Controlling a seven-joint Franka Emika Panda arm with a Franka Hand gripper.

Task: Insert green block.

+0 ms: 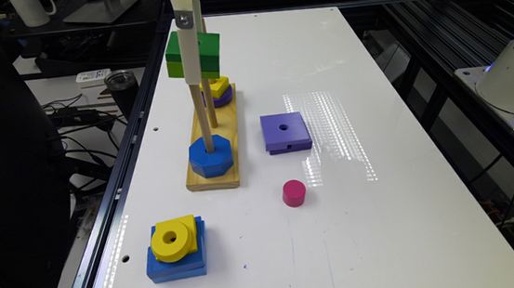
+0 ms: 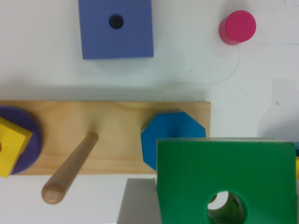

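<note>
From the exterior view's left, I see a flat blue square wooden block [image 1: 177, 263] low on the white table [image 1: 385, 226], with a yellow square piece and a yellow ring [image 1: 170, 239] stacked on top. Next comes the long wooden base [image 1: 213, 178] with its upright wooden pegs [image 1: 202, 121]. A blue eight-sided wooden block [image 1: 210, 156] sits at the foot of the near peg, and a yellow square on a purple round disc [image 1: 221, 96] sits at the far one. My gripper [image 1: 192, 61] holds the small green wooden block [image 1: 193, 54] high in the air, clamped on it, up near the top of the near peg. In the wrist view a peg shows beside the block. Further right lie a flat purple square wooden block [image 1: 285, 132] and a small pink wooden cylinder [image 1: 294, 193].
</note>
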